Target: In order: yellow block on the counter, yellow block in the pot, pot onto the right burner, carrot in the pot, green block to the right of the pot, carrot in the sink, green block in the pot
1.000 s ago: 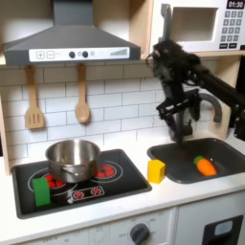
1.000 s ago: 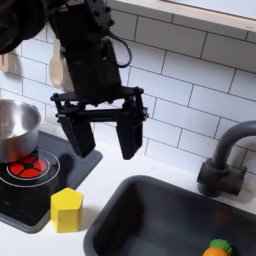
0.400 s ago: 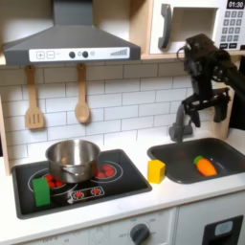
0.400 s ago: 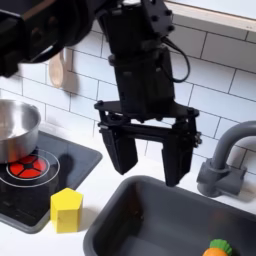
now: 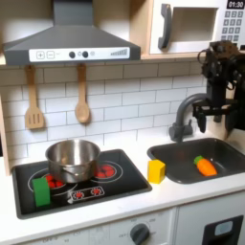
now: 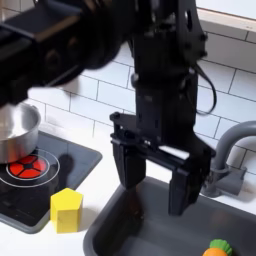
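Gripper point(image 6: 156, 190) is hanging over the sink point(image 6: 110, 232) with its jaws spread wide, nothing in them. Yellow block point(image 6: 66, 210) sits on the counter point(image 6: 20, 240) just beside the sink, carrot point(image 5: 205, 166) lies inside it.

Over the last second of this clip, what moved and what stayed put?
The arm swung toward the first exterior view's right, over the sink. In the second exterior view, the open, empty gripper now hangs over the basin's near-left part. Nothing was grasped or released. The yellow block on the counter, carrot in the sink, pot and green block stayed put.
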You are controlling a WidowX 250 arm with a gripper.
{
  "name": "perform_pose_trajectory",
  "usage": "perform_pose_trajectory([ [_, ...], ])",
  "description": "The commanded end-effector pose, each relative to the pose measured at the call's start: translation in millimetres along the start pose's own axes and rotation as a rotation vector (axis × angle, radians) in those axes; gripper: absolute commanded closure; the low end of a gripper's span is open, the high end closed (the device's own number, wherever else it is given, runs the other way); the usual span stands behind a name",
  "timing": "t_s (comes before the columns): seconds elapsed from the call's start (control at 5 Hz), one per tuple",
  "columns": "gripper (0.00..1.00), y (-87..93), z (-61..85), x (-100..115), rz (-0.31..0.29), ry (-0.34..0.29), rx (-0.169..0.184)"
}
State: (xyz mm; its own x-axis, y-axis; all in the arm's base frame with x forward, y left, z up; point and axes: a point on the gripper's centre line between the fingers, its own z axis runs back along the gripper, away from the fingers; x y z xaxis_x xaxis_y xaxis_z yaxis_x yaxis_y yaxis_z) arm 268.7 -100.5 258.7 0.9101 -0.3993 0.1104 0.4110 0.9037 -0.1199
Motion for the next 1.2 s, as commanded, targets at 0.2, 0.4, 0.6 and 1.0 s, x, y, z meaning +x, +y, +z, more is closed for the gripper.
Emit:
perform_pose_trajectory([
  [0.2,0.0,27.3,-17.4,-1,-0.034,-0.007,0.138],
  [0.4,0.0,37.5,-16.8,4,0.002,-0.019,0.156],
  [0.6,0.0,46.1,-20.0,5,0.03,-0.019,0.163],
  [1.0,0.0,77.8,-21.1,13,0.136,-0.016,0.19],
])
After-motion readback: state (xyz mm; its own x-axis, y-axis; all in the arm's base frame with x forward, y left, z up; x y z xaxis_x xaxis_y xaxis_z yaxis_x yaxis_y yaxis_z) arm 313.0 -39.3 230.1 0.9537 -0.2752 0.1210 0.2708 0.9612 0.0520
